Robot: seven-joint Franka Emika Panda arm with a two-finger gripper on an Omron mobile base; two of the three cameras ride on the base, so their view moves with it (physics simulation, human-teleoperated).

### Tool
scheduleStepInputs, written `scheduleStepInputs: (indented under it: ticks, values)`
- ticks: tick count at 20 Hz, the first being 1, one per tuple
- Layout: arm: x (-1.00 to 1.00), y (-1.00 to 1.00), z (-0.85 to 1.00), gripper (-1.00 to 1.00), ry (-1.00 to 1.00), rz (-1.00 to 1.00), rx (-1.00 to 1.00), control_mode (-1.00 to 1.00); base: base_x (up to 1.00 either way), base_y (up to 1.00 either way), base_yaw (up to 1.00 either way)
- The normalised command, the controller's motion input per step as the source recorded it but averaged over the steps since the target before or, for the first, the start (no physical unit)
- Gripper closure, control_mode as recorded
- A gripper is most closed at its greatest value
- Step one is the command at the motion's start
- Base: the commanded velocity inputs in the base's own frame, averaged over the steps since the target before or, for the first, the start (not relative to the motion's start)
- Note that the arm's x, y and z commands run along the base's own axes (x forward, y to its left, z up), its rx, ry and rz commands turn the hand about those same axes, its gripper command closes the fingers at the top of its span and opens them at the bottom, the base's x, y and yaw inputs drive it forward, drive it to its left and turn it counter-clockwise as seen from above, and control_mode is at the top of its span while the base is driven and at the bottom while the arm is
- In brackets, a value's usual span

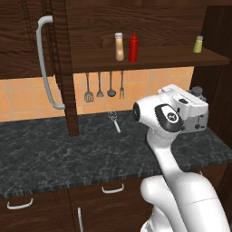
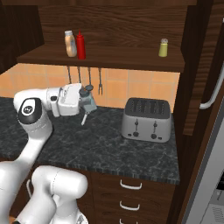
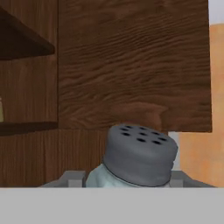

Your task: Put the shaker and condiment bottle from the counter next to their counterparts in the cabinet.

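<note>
The condiment bottle (image 1: 119, 46) already stands on the cabinet (image 1: 149, 58) shelf just beside the red squeeze bottle (image 1: 133, 46), while the gripper (image 2: 89, 99) grasps the shaker (image 3: 138, 157) above the worktop (image 2: 113, 146), yet to reach the yellow-green shaker (image 2: 163, 47).

The shaker (image 3: 135, 164) is being cut off below by the hand view's lower band, its fingertips' contact being hidden, while the toaster (image 1: 199, 118) is being fully shown by the right base view.
</note>
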Motion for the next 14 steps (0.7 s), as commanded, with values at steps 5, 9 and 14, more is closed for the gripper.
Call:
scheduleStepInputs:
  ticks: [5, 9, 14]
  values:
    - [-0.14, 0.13, 0.58, 1.0, 0.02, 0.07, -0.08, -1.0, 0.0, 0.0, 0.0]
    - [0.0, 0.09, 0.23, 1.0, 0.01, 0.14, -0.05, -1.0, 0.0, 0.0, 0.0]
    - [0.03, 0.0, 0.66, 1.0, 0.11, 0.12, 0.0, -1.0, 0.0, 0.0, 0.0]
